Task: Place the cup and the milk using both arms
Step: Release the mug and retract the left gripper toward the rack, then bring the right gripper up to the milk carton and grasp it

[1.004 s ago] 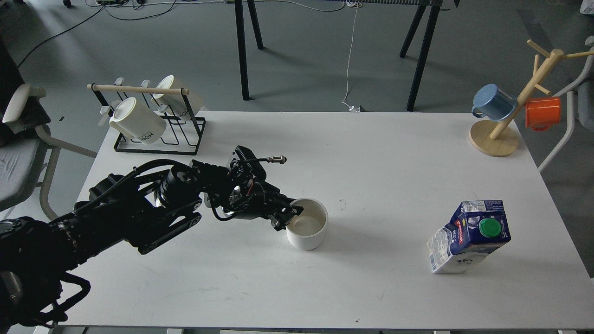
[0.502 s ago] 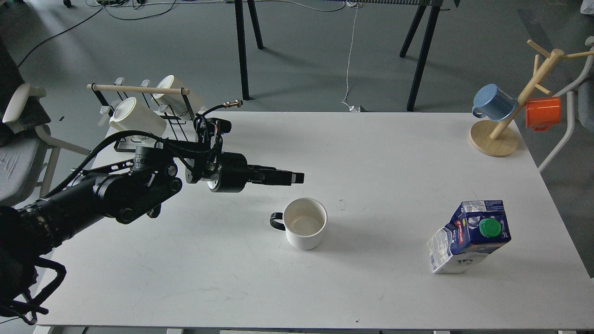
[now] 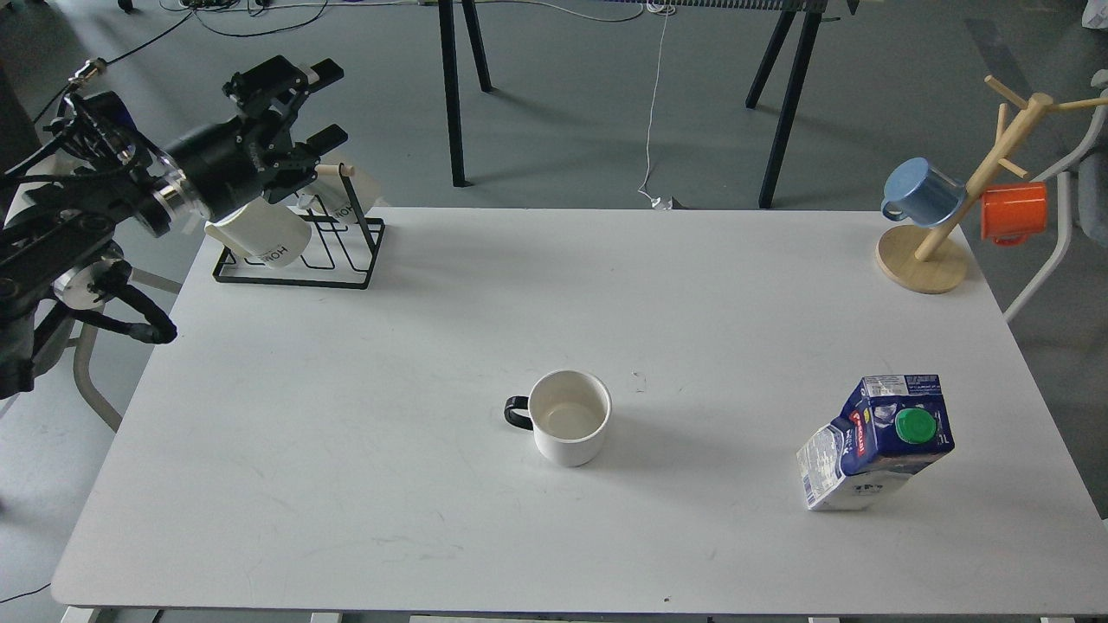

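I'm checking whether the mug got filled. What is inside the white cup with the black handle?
The cup looks empty: only its cream inner wall and bare bottom show. The nearest stretch of the inner wall is hidden behind the rim. The milk stands apart to its right, green cap on.

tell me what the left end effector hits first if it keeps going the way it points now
Probably nothing: the left end effector aims about level and away, past the table's far-left corner, toward open grey floor. Depth is unclear.

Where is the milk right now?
In the head view, the milk stands on the table near its right front corner, to the right of the cup and apart from it.
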Controlling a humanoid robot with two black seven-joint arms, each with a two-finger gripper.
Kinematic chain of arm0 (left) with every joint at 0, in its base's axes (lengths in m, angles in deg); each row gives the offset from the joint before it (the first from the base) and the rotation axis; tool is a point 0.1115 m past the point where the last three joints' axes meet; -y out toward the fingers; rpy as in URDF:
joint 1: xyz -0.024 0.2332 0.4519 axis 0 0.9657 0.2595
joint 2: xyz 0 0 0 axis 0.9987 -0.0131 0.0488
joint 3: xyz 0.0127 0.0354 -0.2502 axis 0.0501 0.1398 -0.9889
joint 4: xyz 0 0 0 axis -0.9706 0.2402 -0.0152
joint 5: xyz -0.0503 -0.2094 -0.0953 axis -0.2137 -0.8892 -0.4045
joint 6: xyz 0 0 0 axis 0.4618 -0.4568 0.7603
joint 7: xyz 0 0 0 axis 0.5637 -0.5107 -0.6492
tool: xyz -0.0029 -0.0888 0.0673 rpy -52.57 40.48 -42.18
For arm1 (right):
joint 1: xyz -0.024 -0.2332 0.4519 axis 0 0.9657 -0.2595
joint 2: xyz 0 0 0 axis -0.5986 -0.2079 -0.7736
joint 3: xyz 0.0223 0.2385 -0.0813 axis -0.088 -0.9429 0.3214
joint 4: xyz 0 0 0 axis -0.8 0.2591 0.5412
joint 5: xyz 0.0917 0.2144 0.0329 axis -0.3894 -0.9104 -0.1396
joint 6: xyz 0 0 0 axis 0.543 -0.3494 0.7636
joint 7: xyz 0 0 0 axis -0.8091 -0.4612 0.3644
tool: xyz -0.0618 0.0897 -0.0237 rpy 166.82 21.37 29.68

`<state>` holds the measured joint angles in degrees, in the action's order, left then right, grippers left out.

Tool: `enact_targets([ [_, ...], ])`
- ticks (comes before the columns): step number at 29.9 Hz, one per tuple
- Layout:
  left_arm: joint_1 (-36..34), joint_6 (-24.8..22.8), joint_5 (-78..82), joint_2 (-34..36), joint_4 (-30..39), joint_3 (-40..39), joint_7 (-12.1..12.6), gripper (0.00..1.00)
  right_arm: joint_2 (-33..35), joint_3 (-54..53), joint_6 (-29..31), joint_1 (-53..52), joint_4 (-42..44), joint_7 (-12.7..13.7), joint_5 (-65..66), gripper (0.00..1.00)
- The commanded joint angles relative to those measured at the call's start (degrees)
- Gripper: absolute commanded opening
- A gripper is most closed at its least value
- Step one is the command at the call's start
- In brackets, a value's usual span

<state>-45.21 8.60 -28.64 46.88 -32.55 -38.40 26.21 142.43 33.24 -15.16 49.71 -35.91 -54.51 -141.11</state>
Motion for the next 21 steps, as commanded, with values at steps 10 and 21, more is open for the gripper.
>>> enact_targets([
  [10, 4.25, 0.00, -11.88, 0.80, -2.52, -0.37, 0.00, 0.93, -0.81, 1.82, 0.00, 21.96, -6.40, 3.86, -7.35, 1.00],
  [21, 4.33, 0.00, -11.71, 0.18, -2.52, -0.19, 0.00, 0.94, -8.98, 5.25, 0.00, 28.13, -12.22, 3.16, 5.39, 1.00],
])
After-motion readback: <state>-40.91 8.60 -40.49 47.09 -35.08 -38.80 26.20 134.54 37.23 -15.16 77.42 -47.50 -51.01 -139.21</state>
